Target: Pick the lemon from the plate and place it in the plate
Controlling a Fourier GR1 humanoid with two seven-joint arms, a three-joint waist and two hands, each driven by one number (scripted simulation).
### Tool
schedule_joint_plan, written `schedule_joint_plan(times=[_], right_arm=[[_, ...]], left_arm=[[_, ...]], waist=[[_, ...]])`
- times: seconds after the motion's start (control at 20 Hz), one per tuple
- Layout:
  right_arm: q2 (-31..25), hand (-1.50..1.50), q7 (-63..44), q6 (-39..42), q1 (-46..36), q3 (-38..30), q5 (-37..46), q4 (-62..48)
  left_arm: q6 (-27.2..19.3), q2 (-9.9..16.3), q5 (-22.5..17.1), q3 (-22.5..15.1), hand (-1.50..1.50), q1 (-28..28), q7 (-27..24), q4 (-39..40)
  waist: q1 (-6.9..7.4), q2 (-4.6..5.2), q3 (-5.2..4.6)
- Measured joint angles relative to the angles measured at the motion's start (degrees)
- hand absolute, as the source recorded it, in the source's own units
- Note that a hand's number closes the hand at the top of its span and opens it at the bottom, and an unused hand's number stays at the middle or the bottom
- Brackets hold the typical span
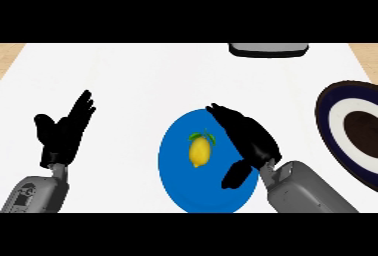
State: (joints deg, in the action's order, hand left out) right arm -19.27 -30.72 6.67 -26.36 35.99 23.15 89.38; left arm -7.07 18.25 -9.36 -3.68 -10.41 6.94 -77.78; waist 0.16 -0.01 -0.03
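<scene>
An oval yellow lemon (198, 151) lies on the round blue plate (177, 185), just left of the right hand (249, 140), whose fingers are straight and open.

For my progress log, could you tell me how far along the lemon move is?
Nothing is done yet: the lemon lies on the blue plate. In hand: the right hand, open, sits beside it over the plate. The left hand rests open at left. Left: grasping, lifting and placing it on the dark-rimmed plate at right.
</scene>
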Motion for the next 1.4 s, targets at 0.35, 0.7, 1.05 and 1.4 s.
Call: schedule_joint_plan(times=[0.35, 0.7, 1.05, 1.4], right_arm=[[5.14, -1.50, -1.00, 5.96, -0.96, -1.23, 4.11, -5.67], [10.26, -1.50, -1.46, 10.50, -2.11, -4.72, 9.43, -9.48], [14.66, -1.50, 0.33, 12.29, -4.07, -7.62, 15.07, -15.41], [16.07, 1.50, 4.94, 15.89, -4.53, -7.65, 17.99, -19.33]], left_arm=[[0.75, -1.08, 1.38, 1.13, 0.00, 0.57, 0.86, -1.26], [2.27, -2.00, 2.51, 2.90, 0.00, 0.82, 2.40, -2.93], [3.83, -2.63, 3.56, 4.68, 0.00, 0.10, 3.11, -2.89], [4.54, -3.58, 4.59, 5.36, 0.00, 0.50, 2.67, -2.67]], waist=[[0.08, 0.02, 0.02], [0.04, 0.00, 0.02], [0.05, 0.02, 0.02], [0.00, -0.26, -0.10]])
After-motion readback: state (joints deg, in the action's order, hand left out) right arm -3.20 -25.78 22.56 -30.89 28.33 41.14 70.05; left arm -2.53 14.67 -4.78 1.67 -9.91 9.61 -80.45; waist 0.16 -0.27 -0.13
